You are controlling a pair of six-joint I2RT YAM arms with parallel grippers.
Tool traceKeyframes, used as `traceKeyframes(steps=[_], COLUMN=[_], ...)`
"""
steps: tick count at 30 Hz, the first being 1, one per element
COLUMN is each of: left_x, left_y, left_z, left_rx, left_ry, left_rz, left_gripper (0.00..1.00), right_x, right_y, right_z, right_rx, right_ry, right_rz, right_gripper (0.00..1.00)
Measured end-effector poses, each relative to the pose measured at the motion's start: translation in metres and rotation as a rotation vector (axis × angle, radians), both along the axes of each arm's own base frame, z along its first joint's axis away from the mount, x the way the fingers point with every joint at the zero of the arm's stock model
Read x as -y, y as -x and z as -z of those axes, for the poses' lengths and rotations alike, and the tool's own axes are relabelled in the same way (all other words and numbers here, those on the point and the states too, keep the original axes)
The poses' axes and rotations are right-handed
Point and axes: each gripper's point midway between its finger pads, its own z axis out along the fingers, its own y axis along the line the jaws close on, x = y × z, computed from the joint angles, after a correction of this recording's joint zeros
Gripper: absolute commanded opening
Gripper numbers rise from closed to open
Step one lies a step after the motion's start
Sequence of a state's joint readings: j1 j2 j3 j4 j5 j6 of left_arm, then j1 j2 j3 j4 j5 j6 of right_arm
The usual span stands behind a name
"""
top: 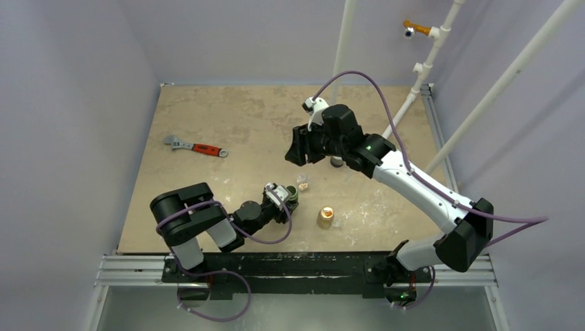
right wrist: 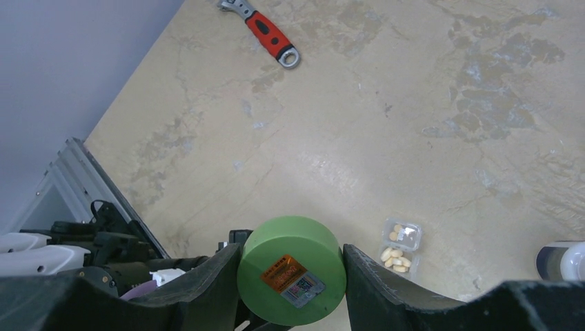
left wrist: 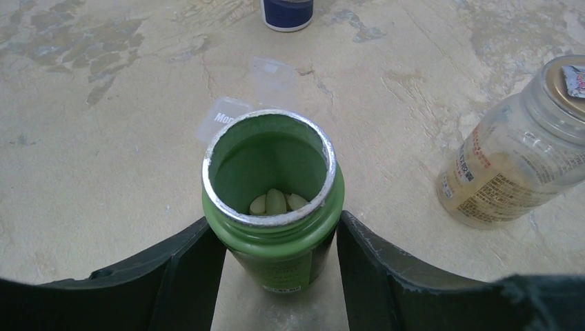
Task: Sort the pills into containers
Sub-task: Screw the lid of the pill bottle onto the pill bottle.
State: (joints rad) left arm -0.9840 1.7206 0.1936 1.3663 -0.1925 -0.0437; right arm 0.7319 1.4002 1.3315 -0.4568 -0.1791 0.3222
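An open green bottle stands upright between my left gripper's fingers, which are opening around it; pale pills lie at its bottom. Just beyond it lies the clear plastic container, lid open. My right gripper hangs above the table, shut on the bottle's green cap. From there the container shows below with pills in its two compartments. In the top view the left gripper is low by the container and the right gripper is higher and farther back.
A tan-orange bottle stands right of the green one. A dark bottle with a white cap stands beyond the container. A red-handled wrench lies at the far left. White poles rise at the back right.
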Motion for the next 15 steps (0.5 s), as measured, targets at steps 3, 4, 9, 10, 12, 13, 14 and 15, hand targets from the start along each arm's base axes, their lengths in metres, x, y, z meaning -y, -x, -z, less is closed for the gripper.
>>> traceKeyframes(steps=[3, 4, 9, 10, 12, 13, 14, 15], left_x=[0.004, 0.005, 0.005, 0.004, -0.001, -0.003, -0.004, -0.005], left_y=[0.002, 0.002, 0.003, 0.003, 0.004, 0.005, 0.006, 0.007], left_z=[0.002, 0.003, 0.003, 0.003, 0.002, 0.001, -0.001, -0.002], left_rx=[-0.011, -0.013, -0.025, -0.027, -0.032, -0.035, -0.035, -0.036], left_ry=[0.003, 0.003, 0.014, 0.015, 0.022, 0.029, 0.035, 0.039], left_rz=[0.016, 0.02, 0.019, 0.017, 0.011, 0.008, 0.008, 0.006], left_gripper=[0.64, 0.65, 0.74, 0.75, 0.77, 0.78, 0.79, 0.81], right_x=[0.001, 0.001, 0.006, 0.007, 0.009, 0.011, 0.012, 0.012], right_y=[0.001, 0.001, 0.006, 0.006, 0.008, 0.009, 0.01, 0.012], right_z=[0.002, 0.002, 0.018, 0.022, 0.033, 0.039, 0.044, 0.048], right_rx=[-0.008, -0.011, -0.063, -0.073, -0.1, -0.115, -0.128, -0.143], right_ry=[0.005, 0.007, 0.053, 0.063, 0.087, 0.1, 0.11, 0.121], right_rz=[0.002, 0.003, 0.009, 0.011, 0.017, 0.018, 0.019, 0.021], right_gripper=[0.16, 0.16, 0.15, 0.15, 0.15, 0.15, 0.14, 0.14])
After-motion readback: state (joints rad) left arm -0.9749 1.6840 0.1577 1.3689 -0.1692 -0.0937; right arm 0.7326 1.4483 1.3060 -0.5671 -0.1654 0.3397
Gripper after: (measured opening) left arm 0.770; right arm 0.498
